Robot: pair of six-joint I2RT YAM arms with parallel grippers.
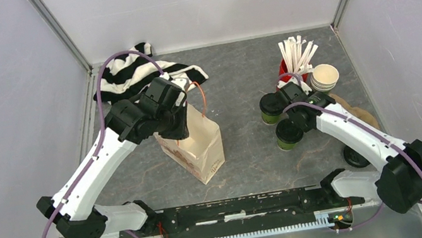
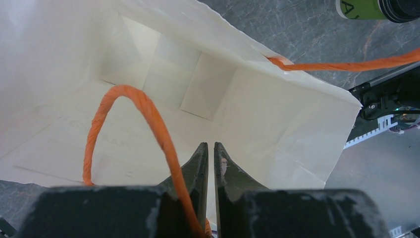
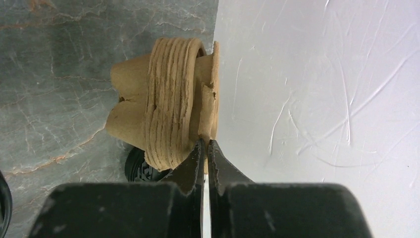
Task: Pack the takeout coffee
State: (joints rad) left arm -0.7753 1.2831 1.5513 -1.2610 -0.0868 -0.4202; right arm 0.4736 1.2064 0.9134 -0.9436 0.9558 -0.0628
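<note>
Two green takeout coffee cups with black lids stand right of centre, one (image 1: 271, 108) behind the other (image 1: 289, 134). The edge of one cup (image 2: 361, 9) shows in the left wrist view. A white paper bag (image 1: 193, 144) with orange handles stands open at centre. My left gripper (image 2: 210, 145) is shut over the mouth of the bag (image 2: 277, 114), beside one handle (image 2: 143, 104), and the bag's inside is empty. My right gripper (image 3: 207, 142) reaches past the cups to the right wall. It is shut on a thin flap of a brown cardboard stack (image 3: 168, 99).
A black-and-white striped cloth (image 1: 131, 74) lies at the back left. A red cup of white sticks (image 1: 295, 58) and stacked lidless cups (image 1: 324, 77) stand at the back right. A loose black lid (image 1: 355, 157) lies by the right arm. Walls close in on both sides.
</note>
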